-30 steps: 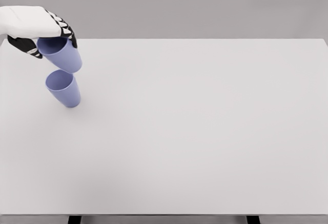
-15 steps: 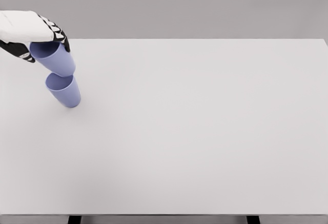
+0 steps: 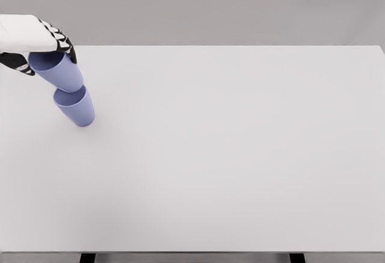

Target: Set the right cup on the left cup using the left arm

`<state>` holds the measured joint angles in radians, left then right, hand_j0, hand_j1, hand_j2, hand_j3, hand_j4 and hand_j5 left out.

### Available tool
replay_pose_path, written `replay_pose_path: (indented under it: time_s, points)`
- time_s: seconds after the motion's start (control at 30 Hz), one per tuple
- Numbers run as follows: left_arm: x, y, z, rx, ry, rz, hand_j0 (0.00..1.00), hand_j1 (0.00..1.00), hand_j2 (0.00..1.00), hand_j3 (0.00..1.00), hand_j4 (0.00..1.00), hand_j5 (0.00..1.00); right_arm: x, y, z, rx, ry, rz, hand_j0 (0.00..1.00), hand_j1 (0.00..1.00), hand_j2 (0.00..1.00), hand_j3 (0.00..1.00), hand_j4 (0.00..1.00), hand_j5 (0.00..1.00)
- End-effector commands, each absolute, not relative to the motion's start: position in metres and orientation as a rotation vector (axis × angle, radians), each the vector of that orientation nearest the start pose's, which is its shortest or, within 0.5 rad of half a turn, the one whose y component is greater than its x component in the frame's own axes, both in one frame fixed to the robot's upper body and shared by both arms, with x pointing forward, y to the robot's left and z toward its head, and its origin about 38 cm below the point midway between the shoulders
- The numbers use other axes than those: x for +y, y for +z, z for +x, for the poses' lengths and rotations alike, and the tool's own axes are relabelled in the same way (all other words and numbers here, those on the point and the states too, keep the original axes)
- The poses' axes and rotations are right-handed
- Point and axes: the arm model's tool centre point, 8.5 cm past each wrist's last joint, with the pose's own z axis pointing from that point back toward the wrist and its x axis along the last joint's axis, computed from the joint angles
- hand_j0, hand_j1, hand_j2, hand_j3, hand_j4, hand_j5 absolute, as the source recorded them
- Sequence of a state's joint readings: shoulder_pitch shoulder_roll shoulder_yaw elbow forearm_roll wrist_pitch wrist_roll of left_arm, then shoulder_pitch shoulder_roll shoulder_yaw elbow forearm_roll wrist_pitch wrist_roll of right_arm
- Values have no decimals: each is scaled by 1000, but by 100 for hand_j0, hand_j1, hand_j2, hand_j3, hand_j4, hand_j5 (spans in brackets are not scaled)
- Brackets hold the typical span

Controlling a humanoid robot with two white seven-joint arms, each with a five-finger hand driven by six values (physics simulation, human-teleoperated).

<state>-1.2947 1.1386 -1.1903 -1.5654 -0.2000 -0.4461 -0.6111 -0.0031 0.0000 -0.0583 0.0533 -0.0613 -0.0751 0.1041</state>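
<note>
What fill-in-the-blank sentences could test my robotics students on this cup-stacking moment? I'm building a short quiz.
1. The left hand grips a cup coloured ____.
2. The held cup hangs just ____ the standing cup.
3. Both cups sit near the table's far-____ corner.
4. The number of cups in view is ____.

Missing words: blue; above; left; two

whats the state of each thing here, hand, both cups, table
left hand: shut on the held cup, at the table's far left
held cup: lifted, tilted, its base at the mouth of the standing cup
standing cup: upright on the table, mouth open upward
table: bears the standing cup near its far left corner
right hand: not in view
</note>
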Motion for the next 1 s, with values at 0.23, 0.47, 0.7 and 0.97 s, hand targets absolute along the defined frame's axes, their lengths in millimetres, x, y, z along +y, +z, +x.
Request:
replay_pose_path:
  time_s: [0.23, 0.47, 0.7, 0.97]
  points:
    - [342, 356, 425, -1091, -2270, 664, 69, 69, 69, 69, 69, 69, -263, -261, -8, -36, -117, 13, 100, 100, 100, 100, 100, 100]
    - [342, 357, 420, -1091, -2281, 666, 69, 69, 69, 69, 69, 69, -263, -261, -7, -37, -117, 13, 100, 100, 100, 100, 100, 100]
    - [338, 356, 417, -1096, -2293, 656, 69, 69, 69, 69, 69, 69, -263, -261, -8, -34, -117, 13, 100, 100, 100, 100, 100, 100]
    - [340, 353, 418, -1089, -2287, 651, 69, 69, 69, 69, 69, 69, -263, -261, -8, -36, -117, 13, 100, 100, 100, 100, 100, 100]
